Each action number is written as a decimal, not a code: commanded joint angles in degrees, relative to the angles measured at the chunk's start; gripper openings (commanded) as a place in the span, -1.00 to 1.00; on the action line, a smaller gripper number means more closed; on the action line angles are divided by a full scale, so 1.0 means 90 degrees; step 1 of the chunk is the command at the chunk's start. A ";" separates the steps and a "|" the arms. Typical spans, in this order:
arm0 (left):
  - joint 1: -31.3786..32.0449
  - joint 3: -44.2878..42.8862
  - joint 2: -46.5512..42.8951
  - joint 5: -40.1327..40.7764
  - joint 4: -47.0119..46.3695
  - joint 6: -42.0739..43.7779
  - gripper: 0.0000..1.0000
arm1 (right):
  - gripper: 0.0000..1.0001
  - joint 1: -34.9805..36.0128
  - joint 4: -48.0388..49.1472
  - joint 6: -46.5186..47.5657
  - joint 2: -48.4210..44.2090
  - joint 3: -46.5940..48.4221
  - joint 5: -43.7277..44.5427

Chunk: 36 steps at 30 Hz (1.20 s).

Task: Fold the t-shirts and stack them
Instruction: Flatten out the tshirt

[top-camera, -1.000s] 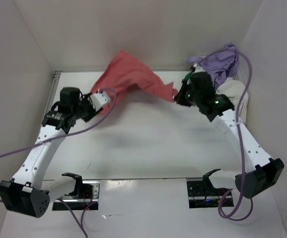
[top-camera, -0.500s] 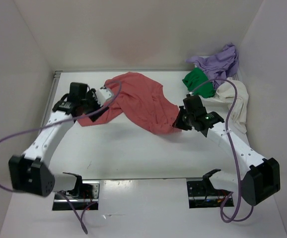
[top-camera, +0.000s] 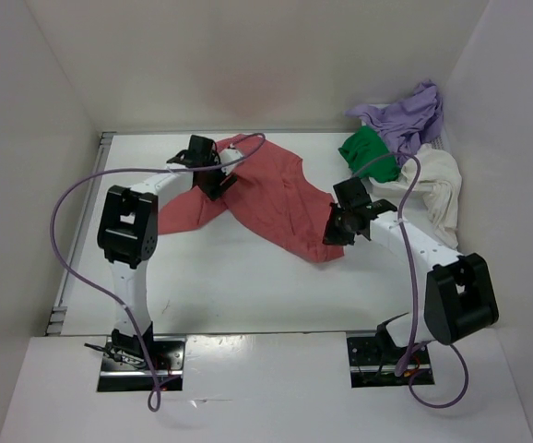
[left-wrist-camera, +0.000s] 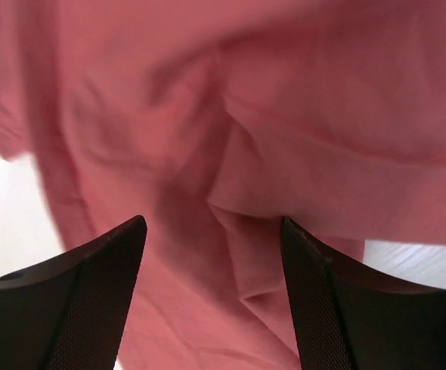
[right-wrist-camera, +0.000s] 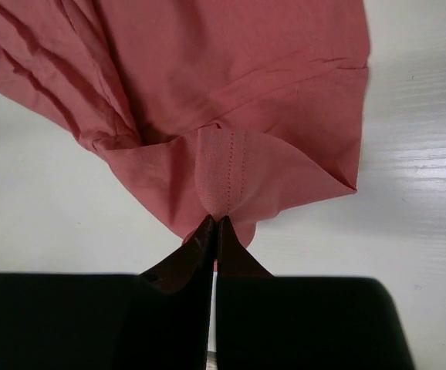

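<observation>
The salmon-red t-shirt [top-camera: 280, 198] lies rumpled across the back middle of the table. My left gripper [top-camera: 215, 179] hovers over its left part, jaws open and apart from the cloth, and red folds [left-wrist-camera: 285, 116] fill the left wrist view between the fingers [left-wrist-camera: 99, 285]. My right gripper [top-camera: 333, 231] is shut on the shirt's stitched hem [right-wrist-camera: 221, 173] at its lower right corner, low over the table. The lavender-purple shirt [top-camera: 407, 113], the bright green shirt [top-camera: 370, 152] and the cream-white shirt [top-camera: 432, 177] lie heaped at the back right.
White walls close in the table [top-camera: 248, 286] at the left, back and right. Purple cables [top-camera: 73, 198] loop off both arms. The arm bases sit at the near edge.
The red shirt has come down from the air onto the table. My left gripper opened, let go of it and swung right over the cloth. My right gripper pulled the hem toward the near side.
</observation>
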State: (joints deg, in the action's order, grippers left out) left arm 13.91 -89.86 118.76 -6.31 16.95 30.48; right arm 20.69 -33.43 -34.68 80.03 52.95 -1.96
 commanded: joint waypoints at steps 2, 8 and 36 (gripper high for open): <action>-0.0042 0.0394 0.0037 0.0085 -0.0107 0.0499 0.51 | -1.00 -0.0111 0.0336 0.0181 0.0209 0.0328 -0.0115; -0.0208 0.1769 -0.0733 -0.0441 0.0419 0.1180 -0.36 | -1.00 -0.0111 0.0209 0.0240 0.0082 0.0464 -0.0115; -0.0501 -0.1937 0.0278 -0.1830 0.0715 -0.1228 0.60 | -1.00 -0.0287 0.0062 0.0630 0.0482 0.0923 -0.0280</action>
State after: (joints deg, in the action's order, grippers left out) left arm 5.89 -103.09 116.95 -24.40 29.36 26.52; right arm 18.55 -33.89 -30.17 82.70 57.87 -3.31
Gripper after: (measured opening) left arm 0.800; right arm 0.006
